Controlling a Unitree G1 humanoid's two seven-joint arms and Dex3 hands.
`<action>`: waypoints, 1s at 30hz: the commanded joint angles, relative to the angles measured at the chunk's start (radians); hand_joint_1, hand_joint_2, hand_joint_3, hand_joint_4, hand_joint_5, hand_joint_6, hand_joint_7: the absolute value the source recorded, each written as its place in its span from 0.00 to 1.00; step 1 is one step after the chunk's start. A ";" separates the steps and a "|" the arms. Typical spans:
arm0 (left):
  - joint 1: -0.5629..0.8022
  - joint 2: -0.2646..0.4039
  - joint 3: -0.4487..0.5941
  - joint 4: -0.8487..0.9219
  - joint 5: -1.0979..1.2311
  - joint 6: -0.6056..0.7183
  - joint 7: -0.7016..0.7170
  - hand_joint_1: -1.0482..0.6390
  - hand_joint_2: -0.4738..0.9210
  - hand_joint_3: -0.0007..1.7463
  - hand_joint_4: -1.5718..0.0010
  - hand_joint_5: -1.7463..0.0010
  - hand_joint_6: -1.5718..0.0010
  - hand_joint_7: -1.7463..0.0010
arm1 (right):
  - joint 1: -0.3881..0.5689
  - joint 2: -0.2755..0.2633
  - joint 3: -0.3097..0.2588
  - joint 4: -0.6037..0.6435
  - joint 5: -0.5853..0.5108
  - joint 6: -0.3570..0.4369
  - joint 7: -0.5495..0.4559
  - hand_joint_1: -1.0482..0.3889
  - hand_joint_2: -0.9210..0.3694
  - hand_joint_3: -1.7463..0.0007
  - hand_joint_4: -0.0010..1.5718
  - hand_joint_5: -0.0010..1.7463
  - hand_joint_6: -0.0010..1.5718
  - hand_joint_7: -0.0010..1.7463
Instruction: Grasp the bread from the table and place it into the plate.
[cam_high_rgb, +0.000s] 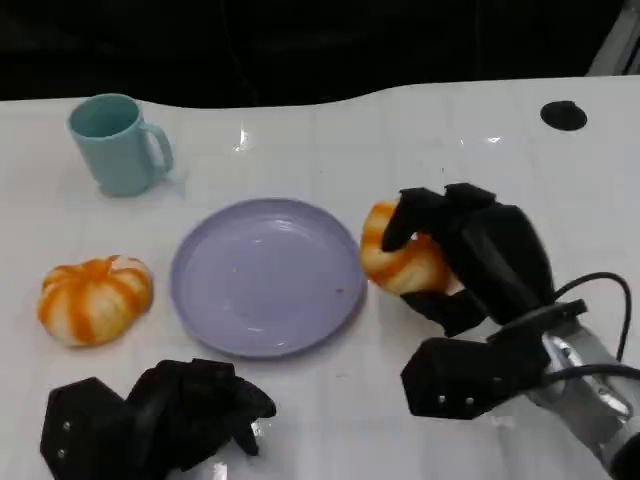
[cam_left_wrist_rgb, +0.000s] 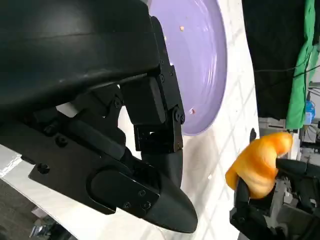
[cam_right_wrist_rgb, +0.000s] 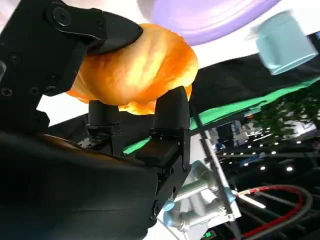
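Note:
My right hand (cam_high_rgb: 470, 262) grips an orange-and-white bread roll (cam_high_rgb: 397, 260), lifted just right of the lavender plate (cam_high_rgb: 262, 275). In the right wrist view the bread (cam_right_wrist_rgb: 135, 70) sits clamped between the black fingers (cam_right_wrist_rgb: 170, 112), with the plate's edge (cam_right_wrist_rgb: 210, 20) beyond it. The left wrist view shows the bread (cam_left_wrist_rgb: 260, 162) held past the plate (cam_left_wrist_rgb: 197, 65). My left hand (cam_high_rgb: 160, 415) rests at the table's front left with its fingers curled in and nothing in them.
A second striped orange bread (cam_high_rgb: 95, 298) lies left of the plate. A light blue mug (cam_high_rgb: 115, 142) stands at the back left. A black round mark (cam_high_rgb: 564, 115) is at the far right of the white table.

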 joint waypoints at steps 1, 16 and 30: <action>0.022 0.014 -0.001 0.005 0.006 -0.002 -0.004 0.00 0.92 0.00 0.42 0.15 0.05 0.77 | -0.063 0.037 0.023 0.047 -0.003 -0.037 -0.026 0.68 0.57 0.13 0.63 1.00 0.53 0.94; 0.046 0.013 -0.021 -0.010 0.013 -0.027 -0.003 0.00 0.93 0.00 0.41 0.15 0.06 0.77 | -0.187 0.181 0.091 0.237 -0.011 -0.040 -0.026 0.66 0.47 0.26 0.61 1.00 0.51 0.95; 0.044 0.013 -0.017 -0.024 0.007 -0.001 0.006 0.01 0.92 0.00 0.41 0.15 0.06 0.76 | -0.254 0.224 0.108 0.373 0.001 -0.003 0.073 0.55 0.19 0.73 0.25 0.32 0.40 0.02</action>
